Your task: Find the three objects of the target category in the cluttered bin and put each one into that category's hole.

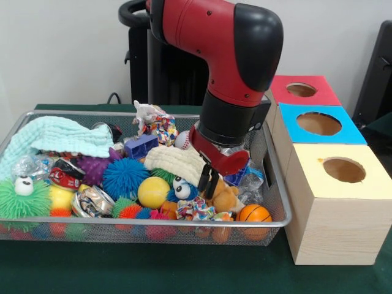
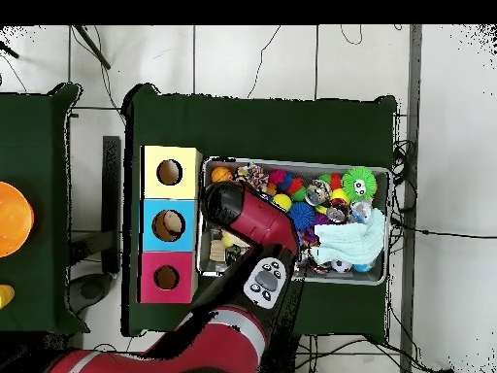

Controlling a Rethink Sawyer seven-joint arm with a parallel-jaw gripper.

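The silver wire-mesh bin point(image 1: 147, 222) is full of toys, balls, cloths and crushed cans; it also shows in the overhead view point(image 2: 291, 163). The red-topped box with its round hole point(image 1: 301, 89) stands farthest back in the row of boxes right of the bin, and shows in the overhead view point(image 2: 166, 278). My gripper point(image 1: 208, 181) reaches down into the bin's right half, partly open, with nothing visible in it. Its tips are just above a blue googly-eyed toy point(image 1: 180, 187) and a brown plush point(image 1: 225, 197). In the overhead view the arm hides the gripper.
The blue-topped box point(image 1: 318, 123) and yellow-topped box point(image 1: 344, 169) stand in front of the red one. In the bin lie a mint towel point(image 1: 58, 136), a cream cloth point(image 1: 177, 162), a blue spiky ball point(image 1: 124, 176), a yellow ball point(image 1: 153, 192) and an orange basketball point(image 1: 254, 214).
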